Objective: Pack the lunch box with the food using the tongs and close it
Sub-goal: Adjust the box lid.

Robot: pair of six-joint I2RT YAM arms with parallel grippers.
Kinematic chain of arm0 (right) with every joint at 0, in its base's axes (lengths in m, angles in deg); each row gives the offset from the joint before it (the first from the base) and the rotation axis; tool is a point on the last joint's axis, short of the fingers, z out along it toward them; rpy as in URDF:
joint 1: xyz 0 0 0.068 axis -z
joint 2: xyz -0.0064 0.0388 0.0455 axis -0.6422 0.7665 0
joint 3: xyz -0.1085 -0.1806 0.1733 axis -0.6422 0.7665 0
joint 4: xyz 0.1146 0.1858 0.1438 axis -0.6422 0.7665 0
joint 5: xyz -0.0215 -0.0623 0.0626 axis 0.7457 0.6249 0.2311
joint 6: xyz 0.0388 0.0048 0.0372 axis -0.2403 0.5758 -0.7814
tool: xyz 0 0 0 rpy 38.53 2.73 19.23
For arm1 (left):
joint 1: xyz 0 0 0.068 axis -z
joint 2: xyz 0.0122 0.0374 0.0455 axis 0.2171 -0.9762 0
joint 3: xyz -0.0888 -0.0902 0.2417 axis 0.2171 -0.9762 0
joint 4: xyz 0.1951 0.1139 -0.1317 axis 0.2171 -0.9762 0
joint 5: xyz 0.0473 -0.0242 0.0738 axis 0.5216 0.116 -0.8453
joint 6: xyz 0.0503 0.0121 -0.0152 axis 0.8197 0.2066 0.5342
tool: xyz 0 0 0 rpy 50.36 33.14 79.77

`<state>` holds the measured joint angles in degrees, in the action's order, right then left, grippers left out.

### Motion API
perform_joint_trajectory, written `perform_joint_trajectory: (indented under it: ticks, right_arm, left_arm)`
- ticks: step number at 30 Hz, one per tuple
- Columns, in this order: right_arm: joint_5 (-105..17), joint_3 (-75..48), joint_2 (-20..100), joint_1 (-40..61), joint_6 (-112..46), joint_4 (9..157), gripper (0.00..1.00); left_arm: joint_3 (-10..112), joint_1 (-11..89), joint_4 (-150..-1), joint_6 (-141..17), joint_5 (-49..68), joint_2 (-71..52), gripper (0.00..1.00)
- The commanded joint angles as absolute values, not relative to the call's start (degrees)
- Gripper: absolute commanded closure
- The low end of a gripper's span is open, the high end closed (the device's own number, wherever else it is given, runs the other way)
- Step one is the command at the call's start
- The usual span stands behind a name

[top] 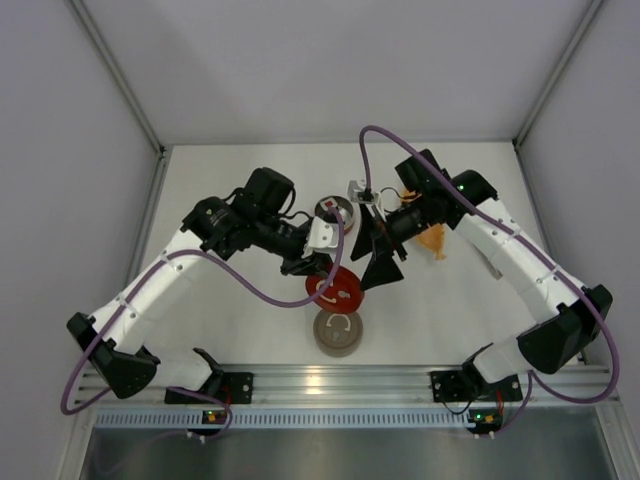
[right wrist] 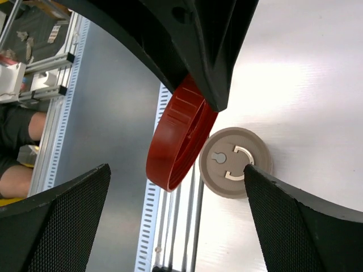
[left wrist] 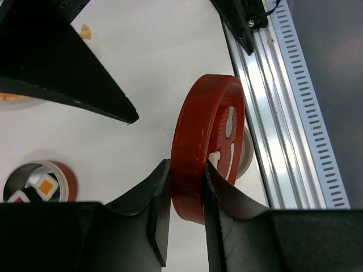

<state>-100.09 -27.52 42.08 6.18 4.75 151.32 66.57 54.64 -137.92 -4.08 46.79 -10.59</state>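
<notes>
Lunch-box lids, two: red lid (left wrist: 204, 141) clamped in left end effector (left wrist: 186, 169), grey lid (top: 339, 333) on table (top: 440, 320); right end effector (top: 376, 256) apart.

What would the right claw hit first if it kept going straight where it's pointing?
Probably the red round lid, held on edge by the left claw: it sits straight ahead of the open right claw. The grey lid lies beyond it, though depth is unclear.

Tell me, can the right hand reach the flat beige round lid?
Probably yes: the right hand is open and the beige lid lies uncovered, though the red round lid in the left hand crowds it.
</notes>
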Motion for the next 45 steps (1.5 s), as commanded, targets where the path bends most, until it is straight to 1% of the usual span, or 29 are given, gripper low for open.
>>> perform_joint_trajectory:
  ticks: [1,4,8,10,12,13,14,17,22,23,25,26,28,29,30,31,32,33,35,36,37,38,39,40,41,42,43,44,45]
  right_arm:
    - [-99.8,-27.8,41.1,7.2,1.9,147.4,0.01]
    - [-100.5,-26.3,41.1,7.1,1.5,147.4,0.01]
    - [-96.8,-19.7,39.3,7.1,-6.2,138.1,0.01]
    - [-95.5,-19.1,39.1,7.2,-9.1,134.6,0.01]
    - [-96.2,-19.6,40.1,7.1,-10.0,134.1,0.05]
    - [-96.3,-19.8,40.3,7.2,-10.4,133.7,0.10]
    - [-96.3,-19.8,40.8,7.2,-10.7,133.2,0.22]
    - [-96.4,-20.0,41.2,7.1,-12.0,132.0,0.39]
    - [-96.9,-20.8,42.4,7.2,-12.1,132.1,0.40]
    - [-96.9,-20.9,42.3,7.2,-12.1,132.1,0.46]
    - [-96.9,-20.9,42.5,7.1,-12.1,132.1,0.53]
    - [-97.0,-20.9,42.6,7.2,-12.2,132.0,0.65]
    - [-97.1,-20.8,42.6,7.1,-12.3,132.1,0.77]
    - [-97.2,-20.6,42.7,7.1,-12.6,132.0,0.94]
    - [-97.0,-20.5,42.6,7.1,-12.7,131.9,1.00]
    - [-97.1,-20.5,42.6,7.1,-12.7,132.0,1.00]
    - [-97.3,-20.1,42.4,7.3,-12.8,132.0,1.00]
    - [-97.9,-19.8,42.2,7.6,-13.1,131.2,1.00]
    - [-99.4,-19.2,41.8,8.9,-14.6,130.1,1.00]
    - [-101.3,-19.0,41.8,11.7,-15.6,128.1,1.00]
    - [-102.2,-19.0,41.8,13.7,-17.3,126.2,1.00]
    - [-103.5,-19.2,41.6,15.6,-22.7,123.6,1.00]
    - [-103.7,-19.0,41.5,19.8,-26.3,120.4,1.00]
    - [-103.6,-18.6,41.2,21.7,-32.1,110.6,1.00]
    - [-101.5,-16.6,40.5,25.2,-42.6,104.7,1.00]
    - [-100.3,-15.3,40.2,26.3,-46.9,99.5,1.00]
    - [-99.3,-14.0,39.7,27.4,-51.0,89.7,1.00]
    - [-97.7,-10.7,38.7,27.9,-57.3,85.0,1.00]
    - [-96.3,-9.1,38.1,28.1,-59.5,80.9,1.00]
  left_arm:
    - [66.8,54.6,-132.2,-13.3,43.5,-8.7,1.00]
    - [66.8,53.4,-129.0,-16.8,41.3,-8.7,1.00]
    - [67.0,52.7,-125.9,-21.9,38.6,-9.4,1.00]
    - [66.8,52.7,-123.7,-25.0,37.3,-9.7,1.00]
    - [66.7,52.4,-122.8,-26.4,36.5,-10.1,1.00]
    - [66.7,52.4,-122.7,-26.7,37.0,-10.3,1.00]
    - [66.8,52.4,-122.6,-27.4,37.5,-10.5,1.00]
    - [67.0,52.4,-122.1,-28.9,39.0,-11.0,1.00]
    - [67.3,52.4,-123.0,-28.4,40.7,-11.7,1.00]
    - [67.4,52.4,-123.5,-28.5,40.7,-12.0,1.00]
    - [67.6,52.4,-124.2,-27.7,41.3,-12.3,1.00]
    - [67.7,52.4,-124.4,-27.6,41.3,-12.4,1.00]
    - [67.4,52.4,-123.9,-27.5,41.2,-12.0,1.00]
    - [67.2,52.4,-123.8,-27.7,41.0,-11.8,1.00]
    - [67.2,52.3,-123.6,-28.1,40.9,-11.8,0.99]
    - [67.2,51.9,-122.8,-29.3,40.8,-11.4,0.90]
    - [67.1,51.4,-122.0,-30.4,41.0,-11.2,0.74]
    - [67.0,49.3,-121.0,-31.8,41.1,-10.9,0.48]
    - [67.5,45.3,-117.0,-38.1,42.6,-9.9,0.24]
    - [68.1,38.5,-112.5,-44.6,47.6,-9.3,0.04]
    - [68.2,34.7,-109.7,-48.2,50.9,-9.1,0.02]
    - [68.3,28.2,-107.1,-52.0,53.6,-8.8,0.02]
    - [68.5,25.7,-104.9,-55.4,57.4,-8.8,0.02]
    - [69.3,24.1,-103.3,-58.8,58.7,-8.8,0.02]
    - [69.9,23.3,-103.1,-59.0,58.9,-8.9,0.02]
    - [70.3,23.3,-103.1,-58.7,59.3,-8.8,0.02]
    - [68.6,23.3,-101.9,-61.6,59.9,-8.3,0.02]
    - [67.1,23.4,-97.7,-64.2,60.8,-8.1,0.02]
    - [65.6,23.7,-95.6,-66.6,61.7,-8.0,0.02]
